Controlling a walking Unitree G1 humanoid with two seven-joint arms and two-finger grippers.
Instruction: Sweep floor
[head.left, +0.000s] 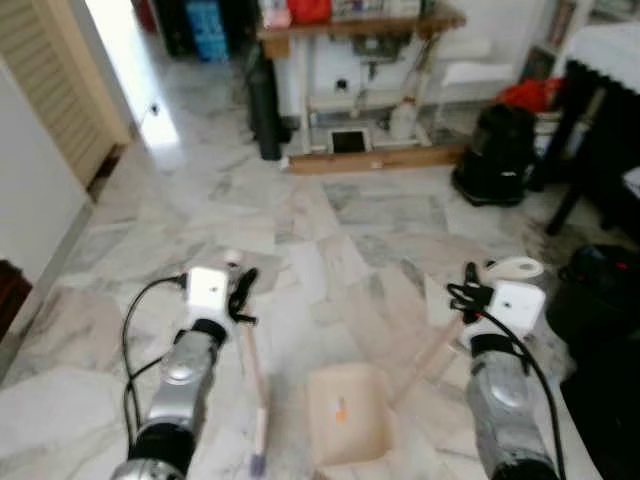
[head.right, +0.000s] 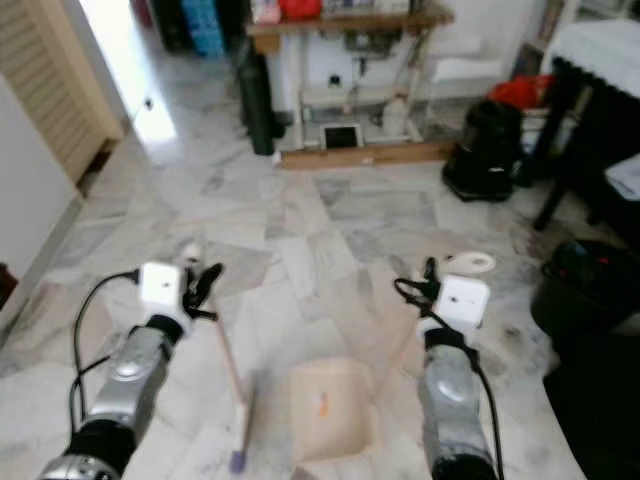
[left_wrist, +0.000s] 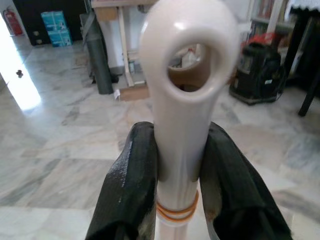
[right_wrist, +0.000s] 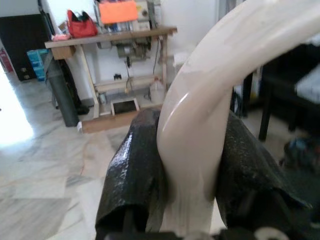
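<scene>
A louvred door (head.left: 55, 85) stands at far left beside a bright doorway, above a marble floor (head.left: 330, 230) of grey-veined white tiles. In the foreground the robot's left tool (head.left: 240, 292) is clamped on the upper end of a pale broom handle (head.left: 252, 365), which slants down and toward the robot to a bristle head with a purple tip at the lower edge of the head views. From the left wrist, both black fingers (left_wrist: 132, 180) press against the handle's sides just below its hanging loop (left_wrist: 192, 67), with an orange band around the shaft between them.

At centre, a beige dustpan (head.left: 348, 412) lies on the floor between the two silver arms, just right of the broom's head. Its long handle (head.left: 430, 355) rises up and to the right into the right tool (head.left: 470, 290), which is closed around it; the right wrist view shows the cream handle squeezed between two black fingers (right_wrist: 135, 180), curving away above them.

Across the room, a wooden table (head.left: 360, 30) carries red and pink items, with a dark cylinder (head.left: 265, 110) standing at its left leg. Further right sit a black vacuum cleaner (head.left: 495, 155) and a black-legged piece of furniture (head.left: 600, 130) against the right edge.
</scene>
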